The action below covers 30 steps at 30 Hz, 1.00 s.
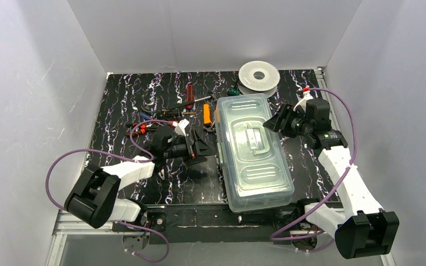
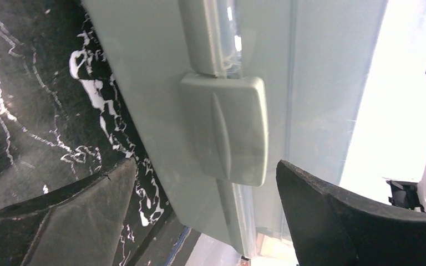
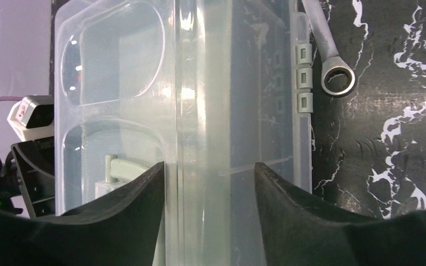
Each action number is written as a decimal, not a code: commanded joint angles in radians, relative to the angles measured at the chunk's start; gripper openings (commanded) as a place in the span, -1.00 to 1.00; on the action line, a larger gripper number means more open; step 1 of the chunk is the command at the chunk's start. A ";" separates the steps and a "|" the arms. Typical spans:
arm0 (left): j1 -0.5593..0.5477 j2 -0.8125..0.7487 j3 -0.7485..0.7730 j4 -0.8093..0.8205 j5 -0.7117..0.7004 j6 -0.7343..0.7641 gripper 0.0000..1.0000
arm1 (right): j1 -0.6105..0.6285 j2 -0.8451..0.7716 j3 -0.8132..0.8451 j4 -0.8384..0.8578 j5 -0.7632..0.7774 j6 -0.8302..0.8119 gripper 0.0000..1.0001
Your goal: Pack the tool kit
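Black marbled table (image 1: 144,100). Lidded pale-green tool kit box (image 1: 258,191) lies centre-right on it. Left gripper (image 2: 204,166) is spread wide around the side latch (image 2: 227,130), not touching. Right gripper (image 3: 209,166) straddles the opposite rim, can't tell if it's gripping. Steel wrench (image 3: 333,61) lies just beside the box.

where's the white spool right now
In the top view, the white spool sits at the table's far edge, just beyond the tool box's far end.
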 commanded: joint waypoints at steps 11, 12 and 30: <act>-0.041 0.236 -0.069 0.606 -0.029 -0.297 0.96 | -0.035 0.259 -0.185 0.207 -0.279 0.246 -0.28; -0.049 0.258 -0.062 0.629 -0.034 -0.309 0.95 | -0.040 0.271 -0.183 0.215 -0.272 0.251 -0.30; -0.163 0.525 0.111 1.019 -0.186 -0.544 0.06 | -0.066 0.298 -0.193 0.215 -0.301 0.253 -0.31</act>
